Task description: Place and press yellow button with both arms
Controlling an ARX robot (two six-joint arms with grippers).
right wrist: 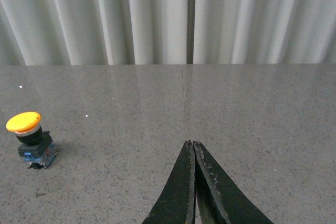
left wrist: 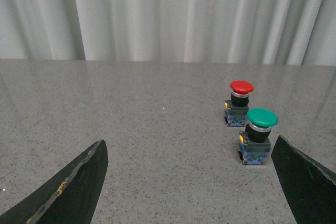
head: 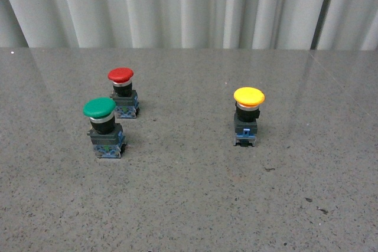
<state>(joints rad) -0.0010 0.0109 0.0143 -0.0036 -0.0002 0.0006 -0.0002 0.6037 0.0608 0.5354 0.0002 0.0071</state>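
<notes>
The yellow button (head: 248, 114) stands upright on the grey table, right of centre in the front view, with nothing touching it. It also shows in the right wrist view as the yellow button (right wrist: 30, 139), well off to one side of my right gripper (right wrist: 192, 143), whose black fingers are shut together on nothing. My left gripper (left wrist: 190, 148) is open, its two fingers spread wide over bare table. The yellow button is out of the left wrist view. Neither arm shows in the front view.
A green-capped button (head: 103, 126) and a red-capped button (head: 123, 91) stand close together at the left of the grey speckled table (head: 189, 205). In the left wrist view the green button (left wrist: 257, 135) sits just inside one finger. White curtain (head: 177, 4) hangs behind the table.
</notes>
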